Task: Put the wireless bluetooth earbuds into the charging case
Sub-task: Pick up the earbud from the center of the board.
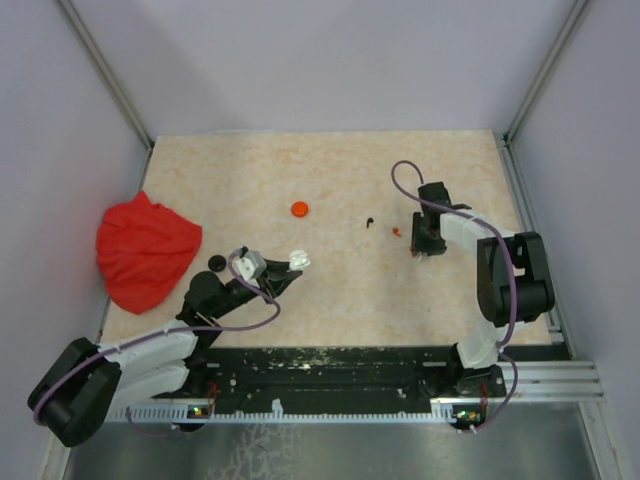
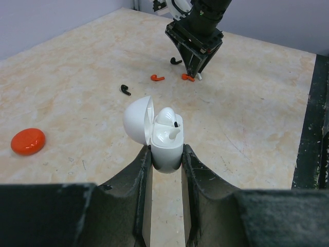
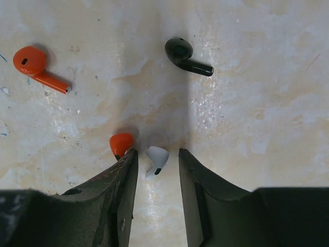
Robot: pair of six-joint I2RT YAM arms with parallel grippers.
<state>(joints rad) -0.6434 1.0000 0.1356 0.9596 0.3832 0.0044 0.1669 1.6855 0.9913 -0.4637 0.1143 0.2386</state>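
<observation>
Left pincer (image 2: 165,154) clamps the open charging case (image 2: 167,146), a seated earbud (image 2: 167,117) inside. Right pincer (image 3: 157,152) stands open over the counter (image 3: 257,103), a white earbud (image 3: 155,159) between its fingers. An orange earbud (image 3: 122,143) lies just outside one finger, and a black earbud (image 3: 181,52) farther ahead.

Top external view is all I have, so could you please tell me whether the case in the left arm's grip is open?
Observer: Yes. The left gripper is clamped on the white charging case, whose lid is swung open.
Operator: Thank you. Is anything inside it?
Observer: A seated white earbud shows in the top of it.
Operator: And what is under the right arm?
Observer: The right gripper has its jaws apart around a loose white earbud, with an orange earbud just beside one jaw.
</observation>
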